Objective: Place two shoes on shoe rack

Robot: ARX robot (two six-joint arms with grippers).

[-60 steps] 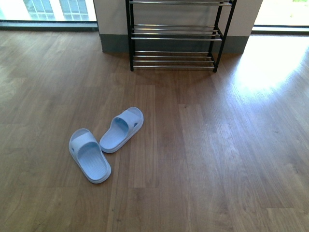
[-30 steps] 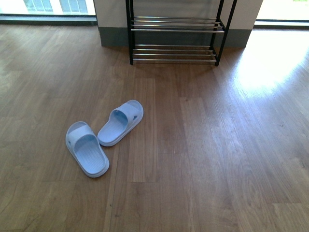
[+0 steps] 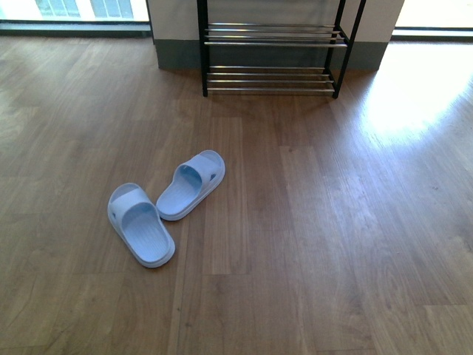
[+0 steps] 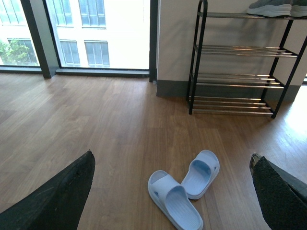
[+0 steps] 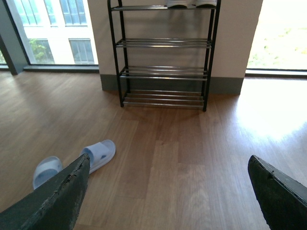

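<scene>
Front view shows the two pale blue slides (image 3: 140, 229) lying together on the wooden floor (image 3: 332, 222), well short of the shoe rack (image 3: 273, 43), neither placed yet; left gripper (image 4: 171, 154) and right gripper (image 5: 168, 157) hang spread wide and empty, seemingly above and behind them.

Front cam tilted down; wrist cams lower, fwd; share rack (image 3: 270, 42).

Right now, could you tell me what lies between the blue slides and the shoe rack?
Nothing: only bare wooden floor separates the slides from the shoe rack, clearest in the front view.
</scene>
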